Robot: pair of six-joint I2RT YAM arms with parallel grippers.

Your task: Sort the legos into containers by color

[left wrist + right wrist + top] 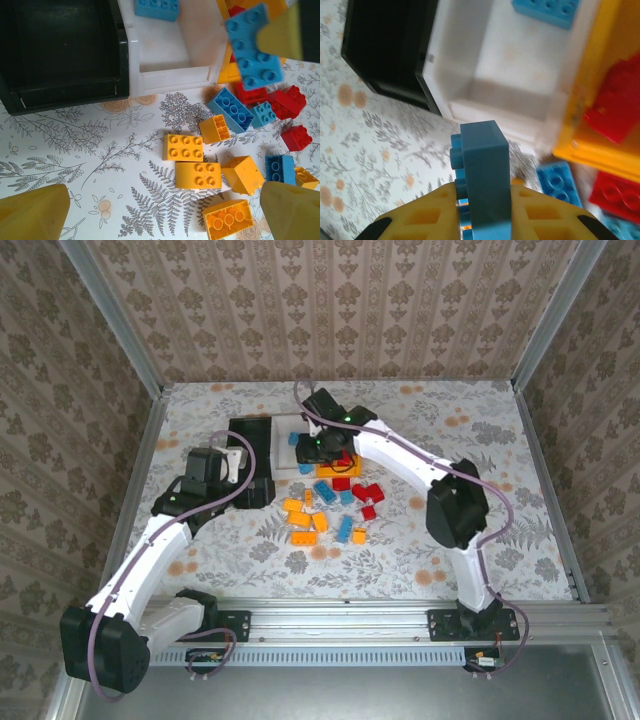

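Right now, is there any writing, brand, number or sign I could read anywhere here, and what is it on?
No text can be read here.
Bricks: studs show no legible mark.
Black bin, white bin, yellow bin: plain, no labels.
Wallpaper and table: floral patterns only, no words or signs.

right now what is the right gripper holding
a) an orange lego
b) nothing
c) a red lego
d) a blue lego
D: in the right wrist view, the right gripper is shut on a blue lego, which stands up between its jaws.
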